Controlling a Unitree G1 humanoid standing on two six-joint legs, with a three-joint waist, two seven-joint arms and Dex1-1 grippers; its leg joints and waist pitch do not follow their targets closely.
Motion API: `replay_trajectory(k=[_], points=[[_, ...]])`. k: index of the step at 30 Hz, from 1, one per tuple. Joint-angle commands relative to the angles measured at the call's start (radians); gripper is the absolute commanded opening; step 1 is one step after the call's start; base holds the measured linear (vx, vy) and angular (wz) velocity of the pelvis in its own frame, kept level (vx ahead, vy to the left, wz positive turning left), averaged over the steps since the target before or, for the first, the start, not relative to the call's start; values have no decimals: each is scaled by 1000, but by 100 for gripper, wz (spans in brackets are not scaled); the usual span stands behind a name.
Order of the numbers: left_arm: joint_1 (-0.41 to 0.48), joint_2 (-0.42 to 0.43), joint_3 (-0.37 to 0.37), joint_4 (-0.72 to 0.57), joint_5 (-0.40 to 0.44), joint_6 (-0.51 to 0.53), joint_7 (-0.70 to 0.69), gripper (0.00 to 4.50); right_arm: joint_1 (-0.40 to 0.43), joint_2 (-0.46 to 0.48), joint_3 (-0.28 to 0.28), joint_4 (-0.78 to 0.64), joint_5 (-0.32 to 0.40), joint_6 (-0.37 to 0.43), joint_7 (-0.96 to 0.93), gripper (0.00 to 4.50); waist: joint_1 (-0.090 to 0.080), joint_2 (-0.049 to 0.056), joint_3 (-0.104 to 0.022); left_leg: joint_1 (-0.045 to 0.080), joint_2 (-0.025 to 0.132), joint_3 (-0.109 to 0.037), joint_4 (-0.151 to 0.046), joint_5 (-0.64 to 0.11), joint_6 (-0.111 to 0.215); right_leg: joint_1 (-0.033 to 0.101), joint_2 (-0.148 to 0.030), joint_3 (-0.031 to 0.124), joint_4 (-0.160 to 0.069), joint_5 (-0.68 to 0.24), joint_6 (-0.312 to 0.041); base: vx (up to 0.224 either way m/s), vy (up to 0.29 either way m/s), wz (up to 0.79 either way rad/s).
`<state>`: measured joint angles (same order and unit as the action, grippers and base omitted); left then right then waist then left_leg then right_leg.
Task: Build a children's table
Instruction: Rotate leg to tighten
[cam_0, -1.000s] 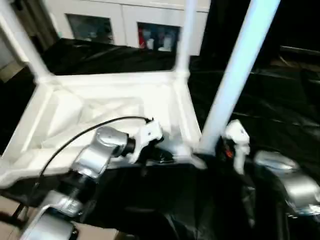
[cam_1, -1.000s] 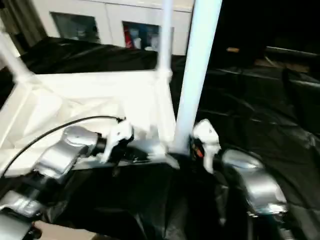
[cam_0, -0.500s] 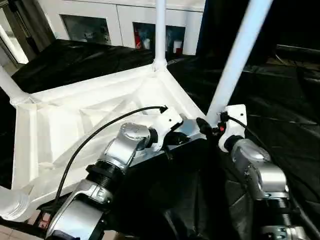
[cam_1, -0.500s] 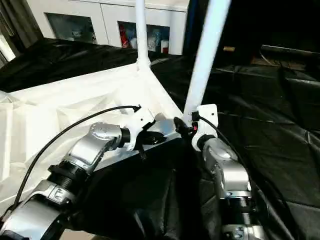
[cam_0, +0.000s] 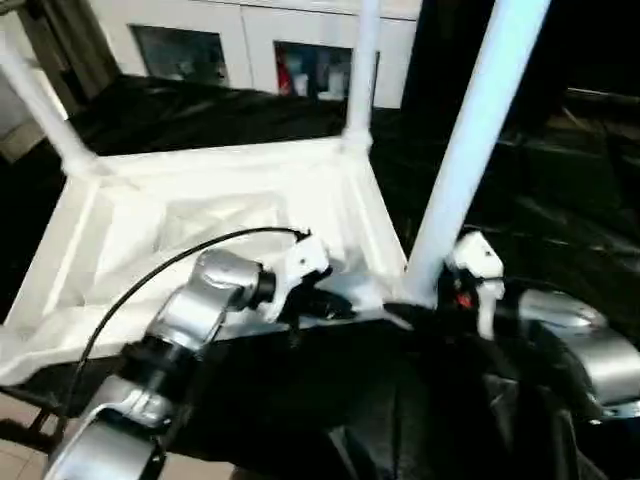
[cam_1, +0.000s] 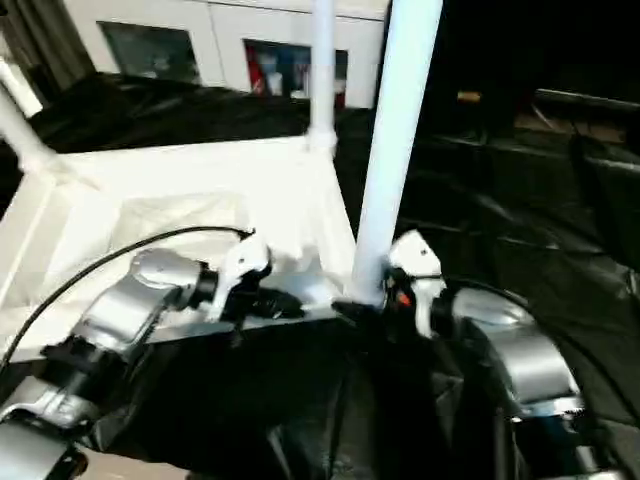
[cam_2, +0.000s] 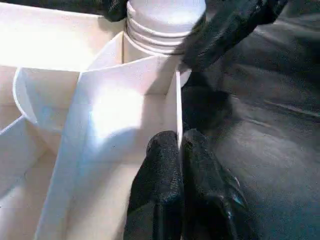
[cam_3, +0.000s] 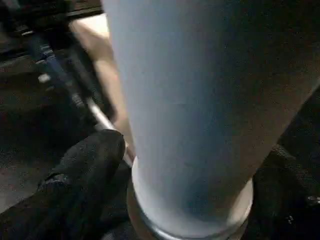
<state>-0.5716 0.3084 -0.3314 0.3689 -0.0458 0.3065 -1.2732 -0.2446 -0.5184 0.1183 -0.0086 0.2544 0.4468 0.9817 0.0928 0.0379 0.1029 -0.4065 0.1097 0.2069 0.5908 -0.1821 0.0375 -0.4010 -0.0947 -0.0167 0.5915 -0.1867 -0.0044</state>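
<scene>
In the head views the upturned white plastic ribbed tabletop (cam_0: 200, 215) lies on the black-draped work table (cam_0: 560, 230), swung back square since a moment ago; the left wrist view shows the left gripper (cam_2: 179, 160) pinching its near-edge rib; the right wrist view shows the right gripper (cam_3: 185, 175) spread around the near-corner white tapered leg (cam_3: 200, 100), suggesting release

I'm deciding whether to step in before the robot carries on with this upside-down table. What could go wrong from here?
1. The left gripper pinches only the thin rim of the tabletop; a twist of the near leg could pull that rim free.
2. The right gripper's fingers flank the near leg's base without clearly clamping it, so turning may slip.
3. The tabletop's near edge lies at the edge of the black-draped table; a push toward the robot might tip it off.
</scene>
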Motion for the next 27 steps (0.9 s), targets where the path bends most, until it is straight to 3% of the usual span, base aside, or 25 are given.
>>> replay_trajectory(k=[1, 8, 13, 18, 20, 23, 25, 27], points=[[-11, -22, -51, -87, -70, -3, -101, 0, 11, -9, 69, -49, 45, 13, 79, 358, -1, -7, -65, 41, 128, -57, -91, -243, 53, 30, -81, 37, -57, -113, -283, 0, 0, 0], [-5, 0, -50, -97, -70, 5, -125, 0, 30, -25, 69, -70, 63, 31, 121, 308, 4, -6, -64, 44, 128, -59, -94, -291, 19, 27, -84, 39, -65, -194, -272, 0, 0, 0], [1, -2, -49, -100, -62, 9, -113, 0, 43, -12, 82, -79, 67, 34, 113, 276, 5, -8, -69, 43, 127, -58, -91, -259, 24, 29, -84, 38, -59, -146, -277, 0, 0, 0], [-24, -59, -22, -35, -16, -2, 23, 0, 15, 120, 42, 16, -13, 2, -121, 271, -1, -9, -69, 39, 123, -59, -91, -255, 18, 25, -84, 37, -60, -164, -275, 0, 0, 0], [-52, -101, -4, 10, 6, 11, 115, 0, -25, 208, -7, 101, -52, 18, -300, 269, -12, -8, -70, 39, 118, -61, -91, -286, -7, 22, -84, 36, -65, -220, -274, 0, 0, 0], [-80, -144, 8, 53, 24, 26, 199, 0, -57, 284, -58, 168, -60, 50, -448, 269, -24, -7, -68, 42, 118, -70, -98, -356, -60, 20, -84, 35, -72, -322, -232, 0, 0, 0], [-113, -202, 24, 97, 37, 39, 298, 0, -88, 361, -102, 221, -72, 55, -591, 268, -29, -7, -71, 47, 116, -66, -98, -367, -70, 15, -79, 38, -75, -284, -223, 0, 0, 0], [-125, -228, 29, 111, 42, 40, 336, 0, -100, 394, -115, 238, -79, 56, -645, 268, -33, -9, -72, 43, 113, -63, -97, -343, -63, 18, -79, 38, -72, -244, -226, 0, 0, 0]])
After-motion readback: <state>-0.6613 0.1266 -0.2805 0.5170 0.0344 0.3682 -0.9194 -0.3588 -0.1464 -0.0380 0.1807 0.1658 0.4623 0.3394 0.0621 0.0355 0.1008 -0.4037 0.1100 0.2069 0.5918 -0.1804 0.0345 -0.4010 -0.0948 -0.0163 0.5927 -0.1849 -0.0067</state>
